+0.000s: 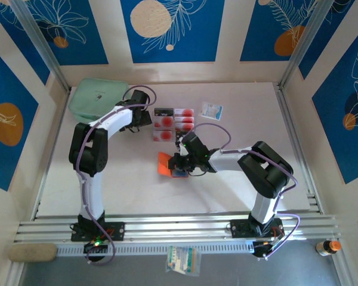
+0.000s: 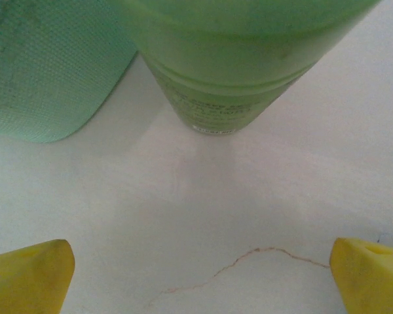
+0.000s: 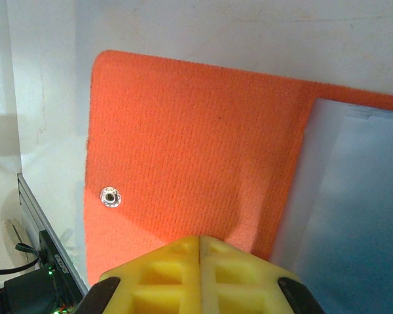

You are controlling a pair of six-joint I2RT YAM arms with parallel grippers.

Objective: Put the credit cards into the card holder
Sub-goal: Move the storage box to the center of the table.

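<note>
The card holder [image 1: 164, 163] [image 3: 183, 150] lies open and flat on the table [image 1: 250, 137], forward of centre. Its snap stud [image 3: 109, 196] is on the orange flap and a clear sleeve [image 3: 354, 209] is on the other half. The right gripper [image 1: 180, 165] [image 3: 200, 252] is above the flap, its fingers pressed together with nothing visible between them. The credit cards [image 1: 173, 122] lie in rows behind the holder, apart from it. The left gripper [image 1: 142, 116] [image 2: 200, 288] is beside the cards, spread wide and empty, near the mint-green pouch [image 1: 98, 98] [image 2: 46, 65].
</note>
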